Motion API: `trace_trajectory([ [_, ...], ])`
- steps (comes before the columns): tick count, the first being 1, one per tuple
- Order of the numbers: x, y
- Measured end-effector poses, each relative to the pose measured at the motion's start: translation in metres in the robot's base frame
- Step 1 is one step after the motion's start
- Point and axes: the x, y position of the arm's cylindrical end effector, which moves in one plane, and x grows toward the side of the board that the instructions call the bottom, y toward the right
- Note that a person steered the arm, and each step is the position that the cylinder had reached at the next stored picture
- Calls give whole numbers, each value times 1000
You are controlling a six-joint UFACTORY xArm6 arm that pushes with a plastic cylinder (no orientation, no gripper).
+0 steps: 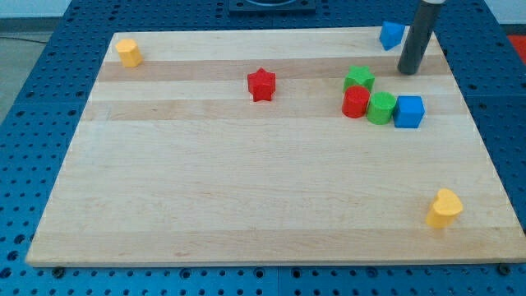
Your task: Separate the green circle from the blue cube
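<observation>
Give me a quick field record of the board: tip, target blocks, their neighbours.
tip: my tip, above the cluster, touching no block
green circle, touching blue cube on its right
blue cube, right end of cluster
red cylinder, against green circle's left
green block, behind the red cylinder
task state: not yet separated

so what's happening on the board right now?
My tip sits near the view's top right, above the cluster and touching no block. The green circle is still pressed between the blue cube and the red cylinder, so the separation has not happened yet.
</observation>
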Motion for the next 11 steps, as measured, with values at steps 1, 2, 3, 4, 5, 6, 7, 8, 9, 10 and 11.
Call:
trace_trajectory([
  [1,19,0],
  [2,38,-1],
  [3,38,-2],
  [4,40,-19],
  [5,57,-29],
  [6,80,-30],
  [7,101,-41],
  [8,111,-62],
  [9,112,-87],
  [10,116,-110],
  [11,132,-119],
])
